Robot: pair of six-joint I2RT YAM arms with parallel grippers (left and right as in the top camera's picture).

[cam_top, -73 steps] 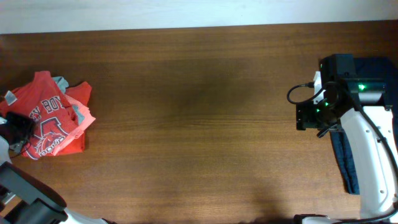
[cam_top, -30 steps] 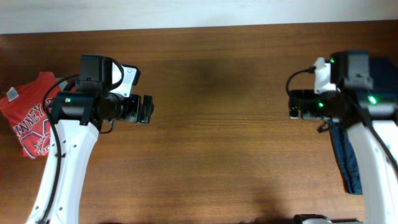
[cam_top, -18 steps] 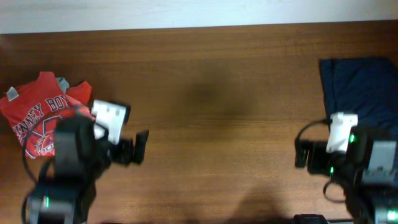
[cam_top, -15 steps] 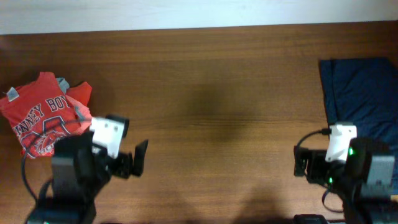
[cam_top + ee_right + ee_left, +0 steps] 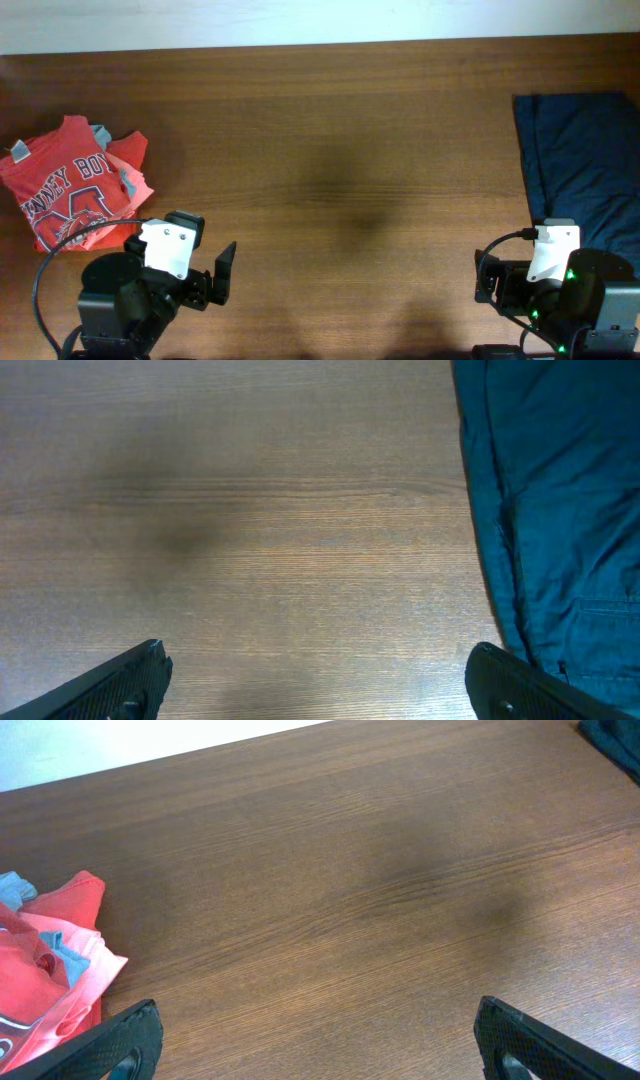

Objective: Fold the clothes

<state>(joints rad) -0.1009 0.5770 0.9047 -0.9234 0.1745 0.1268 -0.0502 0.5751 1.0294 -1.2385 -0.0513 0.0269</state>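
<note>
The clothes lie in two places. A crumpled orange-red T-shirt with pale lettering sits at the table's left edge, with grey and coral cloth bunched against it. A dark navy garment lies flat at the right edge. My left gripper hangs near the front edge, right of the T-shirt and apart from it. In the left wrist view it is open over bare wood, with the coral cloth to its left. My right gripper is also open, with the navy garment just beside its right finger.
The brown wooden table stretches between the two piles. A pale wall strip runs along its far edge. Both arm bodies fill the front corners.
Both arms have drawn back from over the clothes toward the front edge, uncovering the navy garment and the T-shirt pile. Both grippers stay open and hold nothing.
</note>
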